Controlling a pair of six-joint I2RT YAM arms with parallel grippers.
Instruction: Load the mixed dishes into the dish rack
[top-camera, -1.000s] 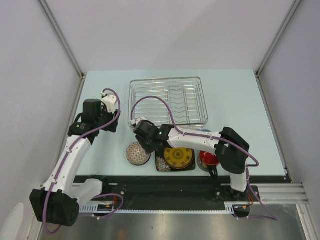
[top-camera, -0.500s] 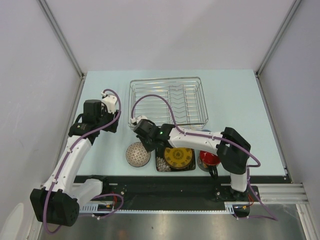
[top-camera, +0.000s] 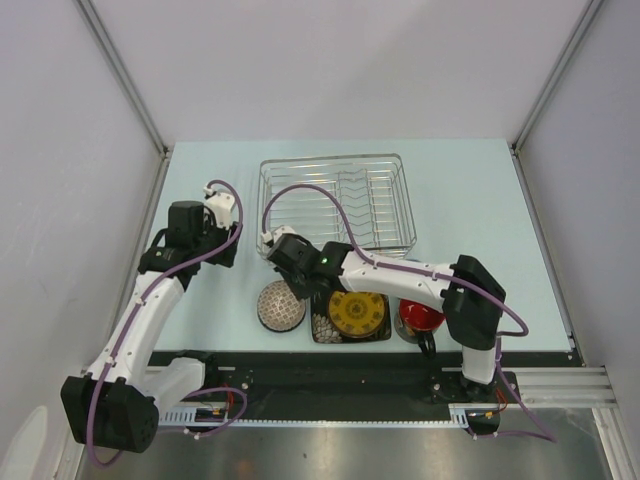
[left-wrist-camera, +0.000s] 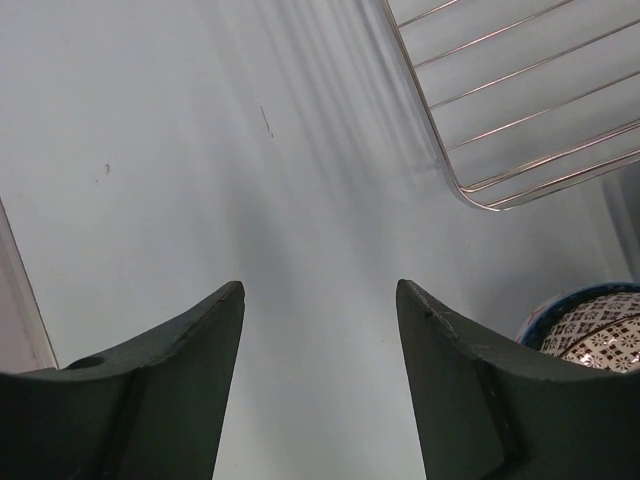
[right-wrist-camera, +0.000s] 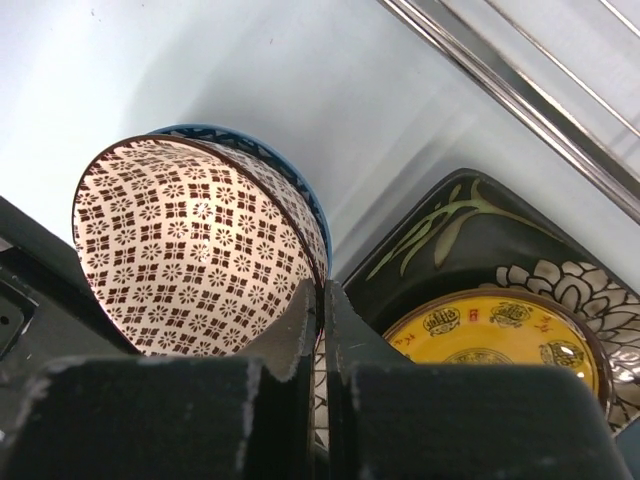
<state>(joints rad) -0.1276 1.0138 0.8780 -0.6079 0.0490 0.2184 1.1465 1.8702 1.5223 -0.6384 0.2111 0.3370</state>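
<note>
The speckled bowl (top-camera: 281, 306) sits left of the square black plate with a yellow centre (top-camera: 357, 314). My right gripper (top-camera: 303, 288) is shut on the bowl's right rim, one finger inside and one outside. In the right wrist view the bowl (right-wrist-camera: 200, 260) is tilted, the gripper (right-wrist-camera: 322, 295) pinches its edge, and the plate (right-wrist-camera: 500, 330) lies just beyond. The dark mug with red inside (top-camera: 420, 318) stands right of the plate. The wire dish rack (top-camera: 336, 202) is behind and holds nothing. My left gripper (top-camera: 222, 246) is open and empty over bare table (left-wrist-camera: 320, 290). The light blue cup is hidden.
In the left wrist view the rack's corner (left-wrist-camera: 520, 110) shows at the upper right and the bowl's edge (left-wrist-camera: 595, 325) at the lower right. The right arm's forearm (top-camera: 400, 275) stretches over the plate and mug. Side walls (top-camera: 120, 120) enclose the table.
My right wrist has shifted slightly toward the rack, and the bowl has moved a little to the right with it. The left arm has hardly moved.
</note>
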